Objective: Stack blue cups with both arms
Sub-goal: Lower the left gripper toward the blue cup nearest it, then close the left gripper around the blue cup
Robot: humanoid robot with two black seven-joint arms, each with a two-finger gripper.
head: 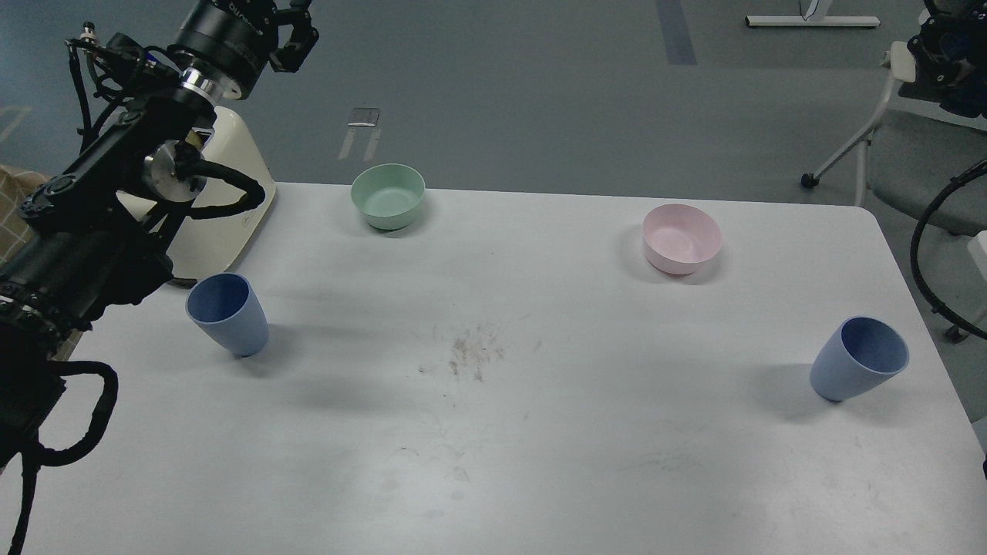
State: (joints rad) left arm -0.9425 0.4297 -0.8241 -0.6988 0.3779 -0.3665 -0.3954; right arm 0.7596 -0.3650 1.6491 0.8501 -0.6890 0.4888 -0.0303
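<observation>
Two blue cups stand upright on the white table (493,432). One blue cup (229,314) is at the left, just right of my left arm's lower links. The other blue cup (857,359) is at the right, near the table's right edge. Both are empty and free of the grippers. My left gripper (297,35) is raised high at the top left, well above and behind the left cup; it is dark and cut by the frame edge. A dark part of my right arm (944,54) shows at the top right edge, and its fingers cannot be told apart.
A green bowl (388,196) sits at the table's back left and a pink bowl (682,239) at the back right. A cream appliance (227,208) stands behind my left arm. A grey chair (917,162) is beyond the right corner. A smudge (470,351) marks the table's middle.
</observation>
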